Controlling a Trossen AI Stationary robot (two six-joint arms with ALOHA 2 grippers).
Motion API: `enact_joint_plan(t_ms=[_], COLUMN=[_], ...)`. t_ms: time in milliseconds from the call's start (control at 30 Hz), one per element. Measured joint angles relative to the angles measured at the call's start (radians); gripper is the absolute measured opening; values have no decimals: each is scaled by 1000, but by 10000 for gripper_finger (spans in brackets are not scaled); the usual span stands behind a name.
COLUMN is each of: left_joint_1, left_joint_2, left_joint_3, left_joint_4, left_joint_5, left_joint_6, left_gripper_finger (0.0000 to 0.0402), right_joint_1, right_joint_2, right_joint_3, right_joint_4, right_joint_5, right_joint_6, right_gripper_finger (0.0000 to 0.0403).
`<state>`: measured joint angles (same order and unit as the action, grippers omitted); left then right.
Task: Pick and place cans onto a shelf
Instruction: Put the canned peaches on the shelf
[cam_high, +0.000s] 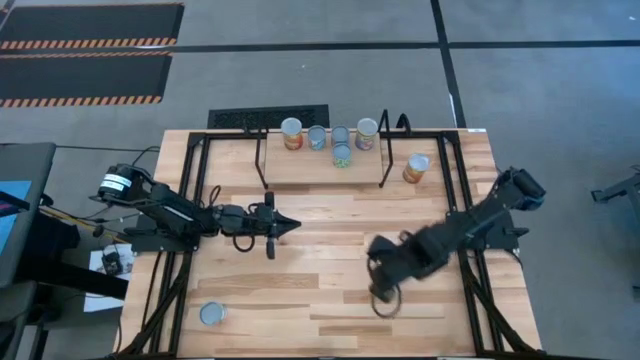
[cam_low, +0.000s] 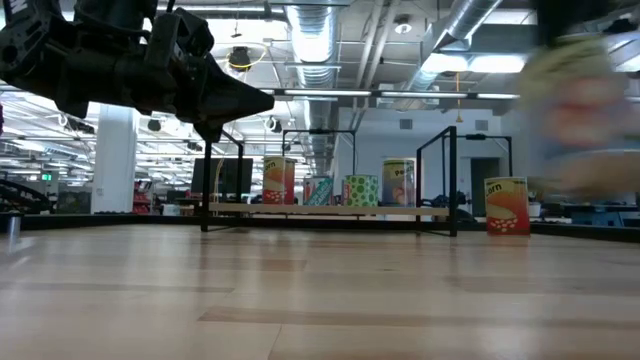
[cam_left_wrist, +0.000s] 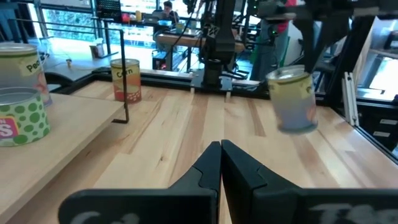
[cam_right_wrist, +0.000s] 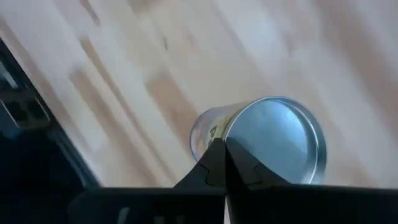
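The shelf, a black tube rack with a wooden board, stands at the table's far middle and bears several cans. One orange can stands on the table right of it, and another can stands near the front left. My right gripper, over the table's right middle, is shut on a yellow-labelled can; this can shows blurred in the left wrist view and in the low view. My left gripper hovers shut and level at the left middle, holding nothing. My right gripper has its two fingertips together at the rim of the can's silvery top, on the side nearest the wrist. The fingers come steeply from above. The can hangs tilted below them, clear of the table in the low view.
The shelf's two upright black side loops rise above the board. Black table-frame bars run along the table's left and right sides. Bare wood lies between the arms and in front of the shelf.
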<state>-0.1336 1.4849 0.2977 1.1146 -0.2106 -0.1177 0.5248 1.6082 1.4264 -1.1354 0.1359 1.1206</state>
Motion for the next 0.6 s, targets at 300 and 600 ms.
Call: enact_joint_plan(t_ms=[300, 600], left_joint_1=[11, 11], left_joint_2=[0, 0], left_joint_3=[0, 0], left_joint_4=[0, -1], left_joint_5=[-6, -6], left_joint_6=[-1, -1], left_gripper_finger=[0, 0], right_joint_1=[-271, -571], right_joint_2=[3, 2], right_joint_3=[1, 15], right_joint_4=[134, 154], right_joint_5=[29, 38], right_joint_6=[-450, -859], right_gripper_finger=[7, 8])
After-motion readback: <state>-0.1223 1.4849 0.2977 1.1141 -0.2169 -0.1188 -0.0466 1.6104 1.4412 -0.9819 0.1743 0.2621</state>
